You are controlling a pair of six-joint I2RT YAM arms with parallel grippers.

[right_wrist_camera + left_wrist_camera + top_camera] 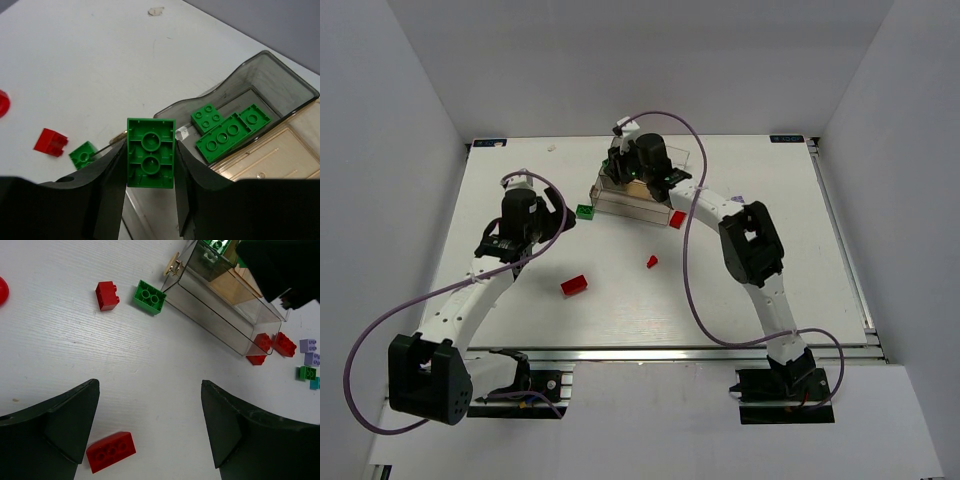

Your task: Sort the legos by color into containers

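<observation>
Legos [574, 285] are nowhere near sorted, I'd guess under a third done. What's in so far: three green studded plastic bricks [225, 137] lying flat, one studs up and two upside down, in the smoky end compartment of the clear plastic divided tray [282, 75]. A fourth green brick [150, 135] is pinched between the fingers of the right gripper [150, 160], showing two round rings on the face toward the wrist camera. The top view puts that gripper over the tray's far end, so my guess is it's about to be dropped in with the others. The tan middle section [280, 150] has no bricks in the part that shows. The left gripper [150, 425] is spread wide with nothing in it, hanging over the white bench [75, 350] with a long red brick [111, 451] near one finger. Left to do: an oblong green brick lying upside down just beside the tray's corner, a small red brick [106, 294] near it, two more red bricks [284, 344] by the tray's other end, plus pale purple bricks [307, 345], a tiny green brick [307, 372] and a sliver of cyan brick [315, 384] at the frame edge.
</observation>
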